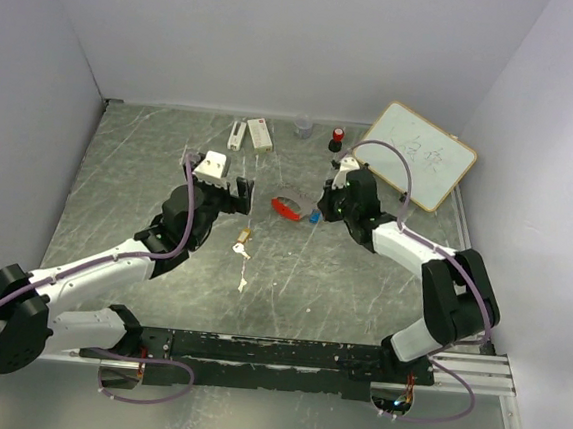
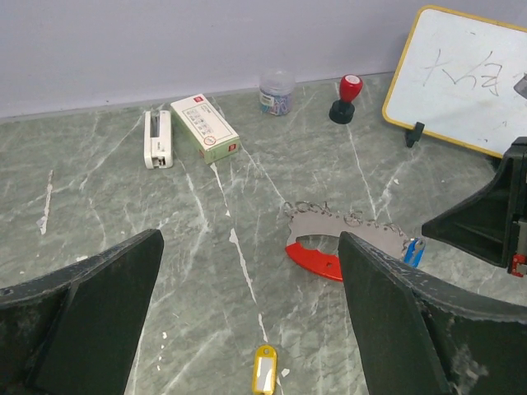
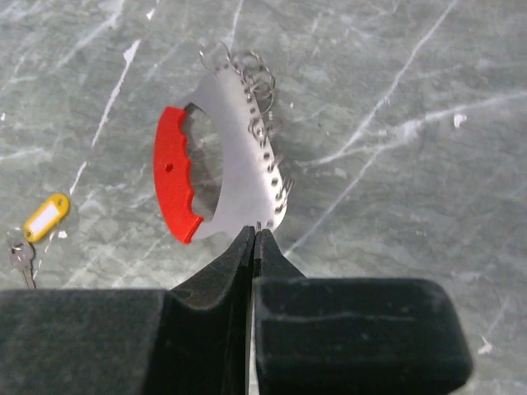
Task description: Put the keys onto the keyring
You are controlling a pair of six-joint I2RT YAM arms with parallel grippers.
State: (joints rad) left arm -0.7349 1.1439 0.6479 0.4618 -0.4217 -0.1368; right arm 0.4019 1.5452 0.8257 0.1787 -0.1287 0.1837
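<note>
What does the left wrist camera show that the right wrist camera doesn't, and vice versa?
Only left wrist: white stapler, box, paper-clip jar, red-capped stamp, whiteboard, and the open left gripper. Only right wrist: a small key beside the yellow tag. Both: the red-handled keyring, the yellow tag, and the right gripper, shut.

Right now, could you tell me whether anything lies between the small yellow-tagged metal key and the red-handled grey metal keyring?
Nothing visible does: only tabletop lies between the yellow-tagged key and the red-handled keyring. The open left gripper sits beside that path; the shut right gripper is at the keyring's far edge.
</note>
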